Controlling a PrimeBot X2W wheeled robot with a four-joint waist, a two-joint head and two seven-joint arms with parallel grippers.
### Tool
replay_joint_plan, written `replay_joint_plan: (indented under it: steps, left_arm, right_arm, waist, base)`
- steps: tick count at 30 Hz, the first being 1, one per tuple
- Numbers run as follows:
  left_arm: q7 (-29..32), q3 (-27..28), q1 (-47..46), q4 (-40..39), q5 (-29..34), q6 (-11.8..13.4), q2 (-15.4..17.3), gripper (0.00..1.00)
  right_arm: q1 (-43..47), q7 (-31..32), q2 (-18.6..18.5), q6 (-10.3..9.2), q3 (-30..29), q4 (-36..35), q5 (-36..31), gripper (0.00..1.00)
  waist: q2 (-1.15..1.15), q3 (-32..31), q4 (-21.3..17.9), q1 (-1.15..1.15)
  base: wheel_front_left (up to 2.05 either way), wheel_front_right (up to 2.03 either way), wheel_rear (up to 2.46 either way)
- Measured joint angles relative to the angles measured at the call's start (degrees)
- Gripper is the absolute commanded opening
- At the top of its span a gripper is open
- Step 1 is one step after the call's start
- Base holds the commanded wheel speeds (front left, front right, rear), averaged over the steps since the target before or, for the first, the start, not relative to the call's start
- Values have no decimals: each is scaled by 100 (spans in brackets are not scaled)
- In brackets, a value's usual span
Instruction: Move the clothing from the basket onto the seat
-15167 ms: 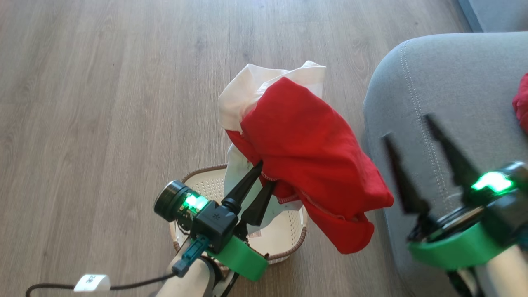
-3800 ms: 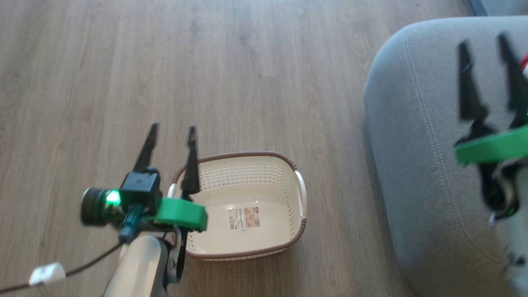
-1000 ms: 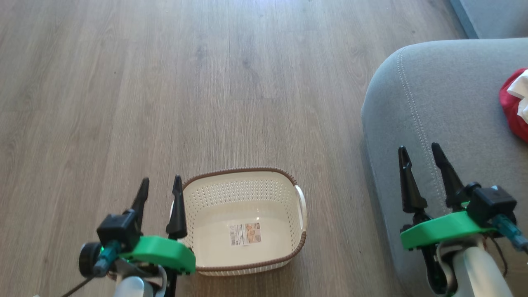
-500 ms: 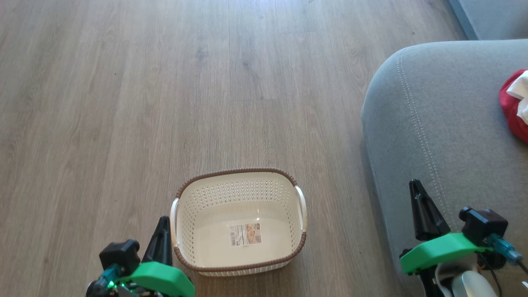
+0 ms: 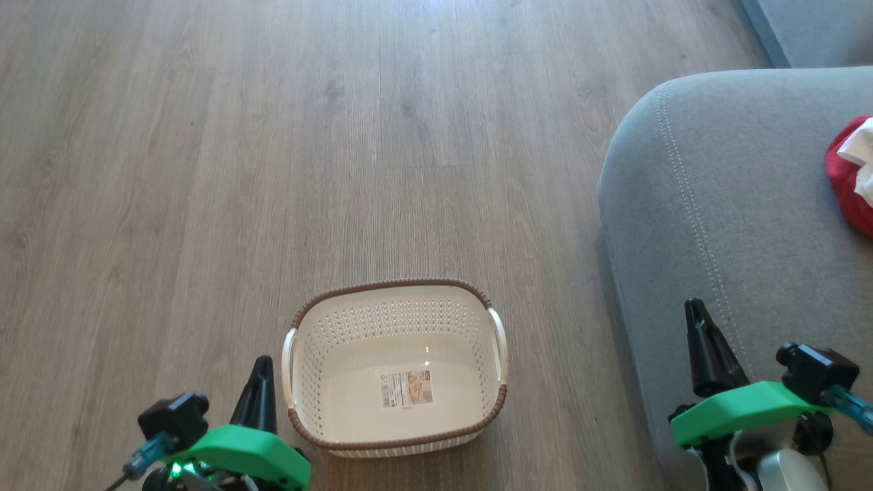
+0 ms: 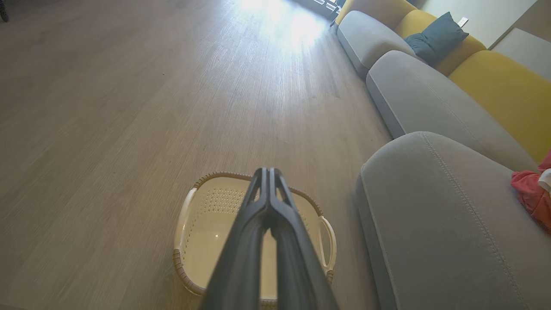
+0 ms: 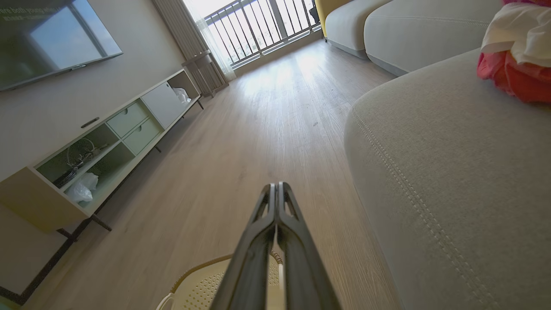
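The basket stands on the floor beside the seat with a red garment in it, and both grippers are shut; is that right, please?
Not quite: the head view shows the basket empty apart from a label on its bottom; the clothing lies on the seat. The rest holds: the basket stands on the floor beside the seat, and the left gripper and right gripper are shut.

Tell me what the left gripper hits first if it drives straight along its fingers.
Likely the wooden floor just past the far rim of the basket; the shut left gripper points over it, though depth is unclear.
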Motion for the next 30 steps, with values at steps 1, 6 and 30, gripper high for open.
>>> replay_joint_plan:
  steps: [1, 6, 30]
  left_arm:
    - [20, 20, -1, 1, -64, -25, 4, 0]
    - [103, 47, -4, 9, -367, -80, 12, 0]
    - [457, 266, -140, 33, -1790, -381, 31, 0]
  right_arm:
    - [-1, 23, 0, 0, -3, 0, 68, 0]
    - [-2, 91, 0, 0, -36, 3, 382, 0]
    - [-19, 452, 0, 0, -180, 36, 1841, 0]
  waist:
    - [0, -1, 1, 0]
    - [0, -7, 3, 0]
    - [0, -32, 13, 0]
  base:
    - [0, 0, 0]
    - [0, 0, 0]
    - [0, 0, 0]
